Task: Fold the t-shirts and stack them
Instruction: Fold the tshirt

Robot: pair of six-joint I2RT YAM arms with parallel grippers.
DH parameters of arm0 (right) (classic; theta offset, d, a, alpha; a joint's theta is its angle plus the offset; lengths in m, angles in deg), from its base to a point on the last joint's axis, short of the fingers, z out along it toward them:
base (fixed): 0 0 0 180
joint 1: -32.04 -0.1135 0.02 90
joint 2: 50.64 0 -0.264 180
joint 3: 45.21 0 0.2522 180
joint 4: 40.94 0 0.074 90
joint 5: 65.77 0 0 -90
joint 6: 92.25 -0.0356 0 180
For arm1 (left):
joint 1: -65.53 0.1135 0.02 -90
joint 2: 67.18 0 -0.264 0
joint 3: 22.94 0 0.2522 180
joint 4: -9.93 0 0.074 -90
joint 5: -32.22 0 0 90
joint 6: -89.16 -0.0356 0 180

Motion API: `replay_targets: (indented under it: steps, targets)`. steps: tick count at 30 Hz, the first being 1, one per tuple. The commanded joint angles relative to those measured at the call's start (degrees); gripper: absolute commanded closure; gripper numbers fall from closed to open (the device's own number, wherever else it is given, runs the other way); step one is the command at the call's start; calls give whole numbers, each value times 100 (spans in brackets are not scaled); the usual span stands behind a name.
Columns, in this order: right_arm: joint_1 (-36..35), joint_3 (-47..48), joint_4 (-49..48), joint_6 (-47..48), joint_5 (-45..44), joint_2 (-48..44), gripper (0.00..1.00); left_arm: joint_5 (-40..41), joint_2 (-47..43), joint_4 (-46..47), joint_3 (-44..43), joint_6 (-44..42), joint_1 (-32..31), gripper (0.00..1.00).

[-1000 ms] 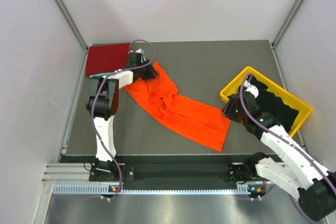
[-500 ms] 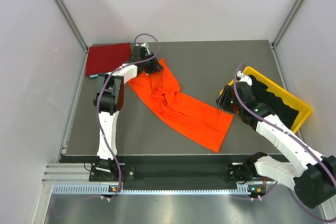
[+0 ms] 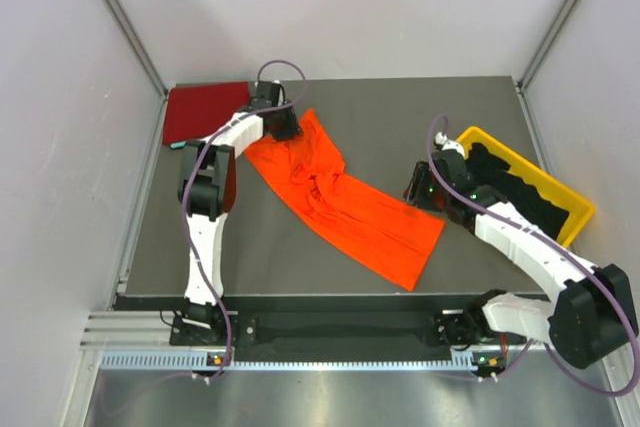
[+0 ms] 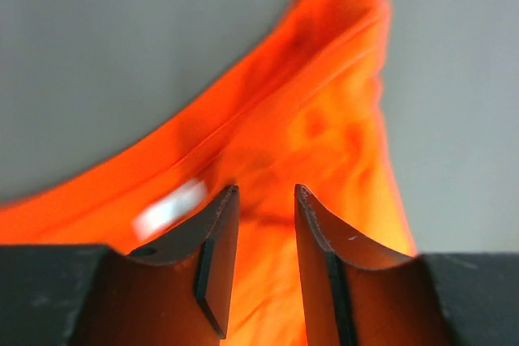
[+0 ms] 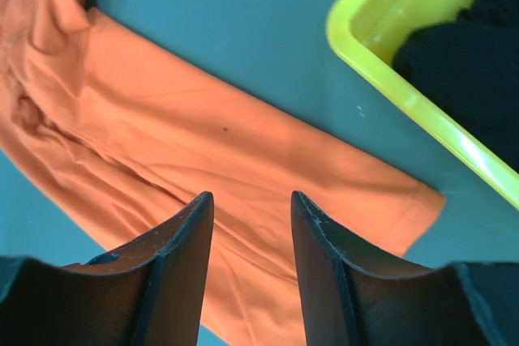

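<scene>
The bright orange t-shirt lies rumpled, stretched diagonally across the table's middle. My left gripper is low over its far left end. In the left wrist view the gripper is open, with orange cloth under and between the jaws. My right gripper hovers open and empty over the shirt's right end, which shows in the right wrist view below the gripper. A folded dark red t-shirt lies at the far left corner, with a teal sliver by its near edge. Black t-shirts fill the bin.
The yellow plastic bin stands at the right edge, just right of my right gripper. Its rim and a black shirt show in the right wrist view. Grey walls close in the table's left, far and right sides.
My right gripper has moved left from the bin to above the orange shirt's right end. My left gripper has shifted slightly toward the table's far side at the shirt's far end, which moved with it.
</scene>
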Motion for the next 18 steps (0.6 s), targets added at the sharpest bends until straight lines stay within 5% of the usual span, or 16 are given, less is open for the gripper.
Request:
replay_targets:
  steps: [1, 5, 10, 18]
  targets:
    - [-21, 531, -146, 312, 289, 191, 56, 1330, -854, -1169, -71, -516, 36, 60]
    - [-47, 567, -145, 436, 570, 289, 55, 1693, -1434, -1135, 641, -631, 53, 60]
    - [-100, 514, -189, 427, 614, 236, 55, 836, -1612, -494, 1371, -579, 115, 60]
    - [-127, 540, -268, 427, 658, 236, 55, 656, -812, -713, 836, -394, 106, 60]
